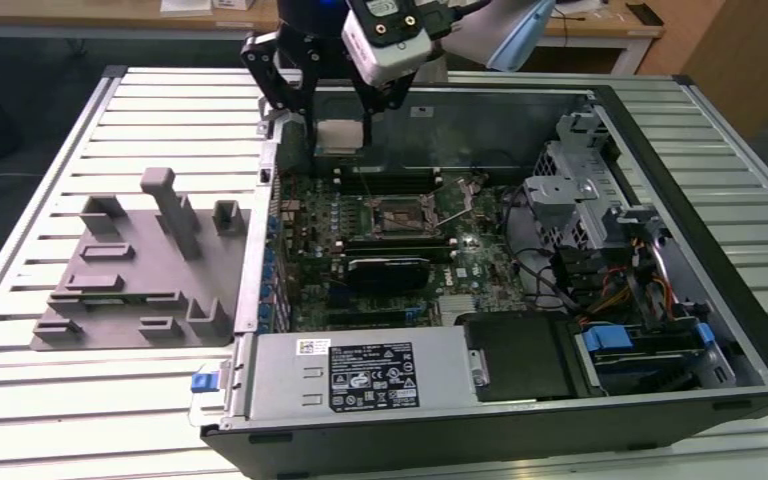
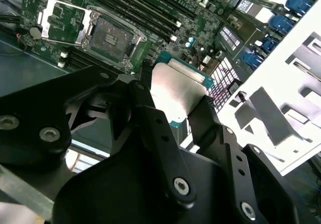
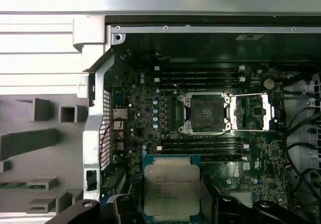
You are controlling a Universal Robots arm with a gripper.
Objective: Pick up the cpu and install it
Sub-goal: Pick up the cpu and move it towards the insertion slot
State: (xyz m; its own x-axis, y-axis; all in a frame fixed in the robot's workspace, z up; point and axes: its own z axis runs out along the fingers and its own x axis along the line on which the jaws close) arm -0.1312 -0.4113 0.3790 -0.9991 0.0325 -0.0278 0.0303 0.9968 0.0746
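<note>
Claw (image 1: pixel 341 142): clamped on the cpu (image 1: pixel 341 133), with one finger on each of two opposite edges.
Cpu: it hangs in the air above the green board (image 3: pixel 150 118), metal plate facing the wrist cameras. It looks level to me.
Why this grip: I judge the edge hold keeps the underside untouched and free to go down flat.
Socket (image 3: pixel 204 112): bare, with its metal cover (image 3: pixel 253 112) swung open to one side, so I read it as ready to receive the cpu.
Gap: the cpu is apart from the socket and not over it. In the first wrist view a bank of memory slots (image 3: pixel 200 146) lies between them.
Arm: it reaches down from above the far side of the computer case (image 1: pixel 704 200), with the claw pointing at the board.
Grey tray (image 1: pixel 131 270): on the surface (image 1: pixel 37 400), at the exterior view's left of the case.
</note>
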